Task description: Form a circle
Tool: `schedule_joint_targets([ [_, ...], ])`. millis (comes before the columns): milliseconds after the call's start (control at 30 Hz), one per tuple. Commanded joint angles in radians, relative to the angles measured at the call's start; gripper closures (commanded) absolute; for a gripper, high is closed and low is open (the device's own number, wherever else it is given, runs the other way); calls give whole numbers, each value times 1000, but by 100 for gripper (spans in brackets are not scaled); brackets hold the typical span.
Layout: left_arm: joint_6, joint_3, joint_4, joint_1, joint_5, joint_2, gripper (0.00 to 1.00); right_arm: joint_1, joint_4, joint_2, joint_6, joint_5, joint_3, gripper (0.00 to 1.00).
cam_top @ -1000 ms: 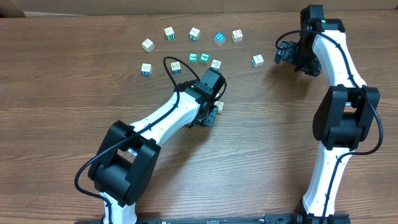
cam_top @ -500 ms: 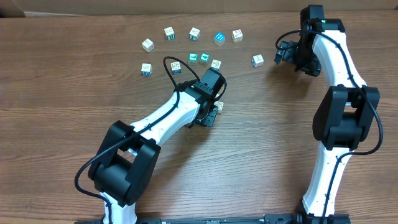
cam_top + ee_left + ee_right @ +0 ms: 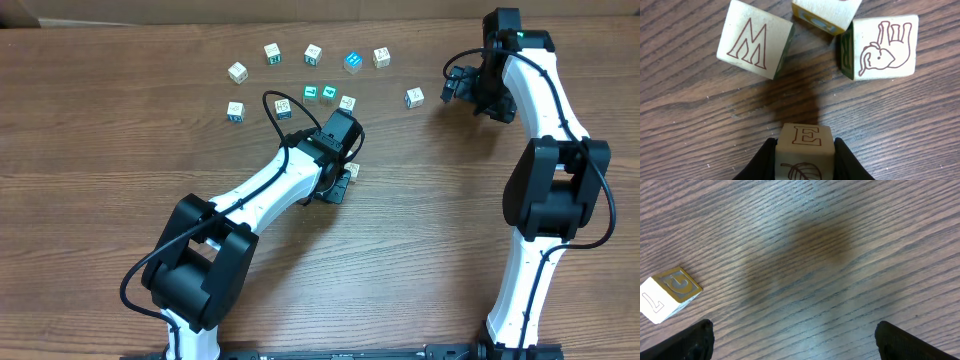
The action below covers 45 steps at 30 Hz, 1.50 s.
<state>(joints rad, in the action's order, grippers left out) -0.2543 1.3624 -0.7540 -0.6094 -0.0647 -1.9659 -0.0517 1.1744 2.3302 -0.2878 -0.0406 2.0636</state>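
Setting: robot manipulation lab, bench setup.

Basis:
- A white-and-black jointed left robot arm [image 3: 270, 185] and a matching right robot arm [image 3: 545, 110] both stand at the near edge of a brown wood-grain tabletop [image 3: 100, 150].
- A black mounting rail [image 3: 350, 352] runs along that edge between the arm bases.
- An exposed black cable [image 3: 272, 103] loops off the left arm, with more cabling along both arms.
- The items on the surface are small pale wooden letter cubes [image 3: 313, 53] with printed faces. The left wrist view shows them to be toy alphabet blocks.
- A pale tan corner [image 3: 20, 10] sits at the far left edge; what it is cannot be told.
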Motion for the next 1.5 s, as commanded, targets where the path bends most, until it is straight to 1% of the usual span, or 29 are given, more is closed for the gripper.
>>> schedule_joint_targets([
  [0, 16, -8, 2, -8, -13, -9, 96, -1, -2, -24, -4, -2, 22, 0],
  [1033, 23, -22, 11, -14, -14, -9, 96, -1, -2, -24, -4, -2, 22, 0],
  [1467, 23, -26, 16, -14, -13, -9, 94, -1, -2, -24, -4, -2, 22, 0],
])
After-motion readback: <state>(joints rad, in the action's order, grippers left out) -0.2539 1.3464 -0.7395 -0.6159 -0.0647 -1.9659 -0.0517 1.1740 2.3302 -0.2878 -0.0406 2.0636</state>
